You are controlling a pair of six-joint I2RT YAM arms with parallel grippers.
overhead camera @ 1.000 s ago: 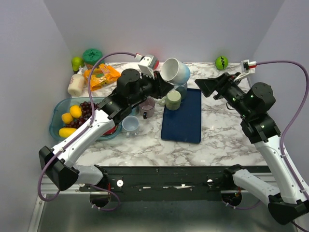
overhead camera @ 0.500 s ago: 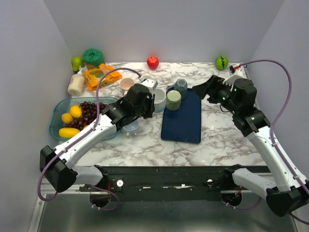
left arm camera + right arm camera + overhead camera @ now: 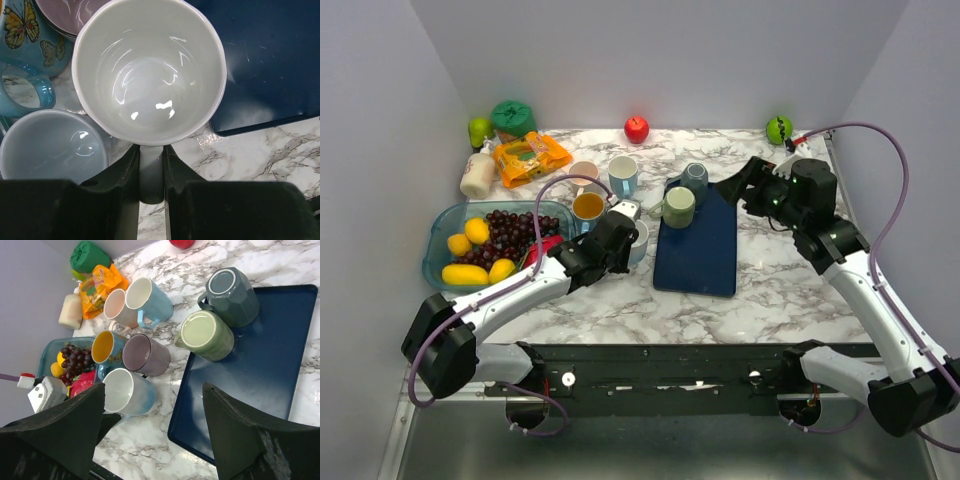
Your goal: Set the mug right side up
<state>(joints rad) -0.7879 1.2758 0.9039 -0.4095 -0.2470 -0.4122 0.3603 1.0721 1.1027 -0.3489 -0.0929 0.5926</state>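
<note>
Left wrist view looks straight down into the white mug [image 3: 149, 75]. Its mouth faces up, and the left gripper [image 3: 151, 159] has its jaws pinching the handle between them. From here I cannot tell whether the mug's base rests on the bench [image 3: 240, 150]. The mug sits just off the edge of the navy tray [image 3: 270, 55]. A pale blue cup [image 3: 50, 145] is close against it on the other side, and a butterfly mug [image 3: 22, 45] and a purple mug [image 3: 75, 15] stand just beyond.

On the right wrist view, the right gripper [image 3: 154, 390] hangs above the bench with its jaws spread wide and nothing between them. Below it, on the tray, I see a green mug [image 3: 205, 335] and a dark grey mug [image 3: 230, 292], both mouth down and right beside each other.
</note>
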